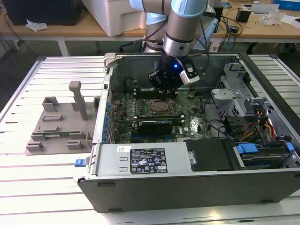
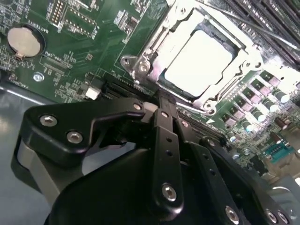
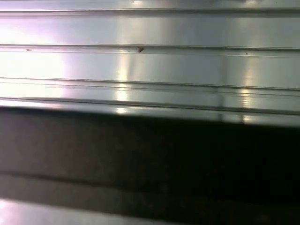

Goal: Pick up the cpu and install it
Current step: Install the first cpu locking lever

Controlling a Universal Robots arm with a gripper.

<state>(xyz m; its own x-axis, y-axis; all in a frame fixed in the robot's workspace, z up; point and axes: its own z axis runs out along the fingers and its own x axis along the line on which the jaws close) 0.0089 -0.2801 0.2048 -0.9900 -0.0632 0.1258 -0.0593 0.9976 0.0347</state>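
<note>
A: Where's the cpu?
B: In the second wrist view the cpu (image 2: 197, 63) lies flat in the socket (image 2: 140, 65) on the motherboard (image 2: 108, 42), its pale top framed by the socket's metal bracket. Nothing is touching it

A: And the gripper?
B: In the exterior view the gripper (image 1: 165, 89) hangs inside the open case (image 1: 197, 187), over the board just above the socket (image 1: 157, 107). In the second wrist view its black linkage (image 2: 164, 154) sits in the foreground, with the tips ending just beside the socket's near edge

A: Open or closed?
B: Closed. It holds nothing that I can see

A: What else is around?
B: A round coin cell (image 2: 22, 40) sits on the board, well apart from the socket. In the exterior view a grey tray (image 1: 61, 126) rests on the slatted table (image 1: 42, 187), at the exterior view's left of the case. The first wrist view shows ribbed metal slats (image 3: 150, 61) above a dark band
</note>
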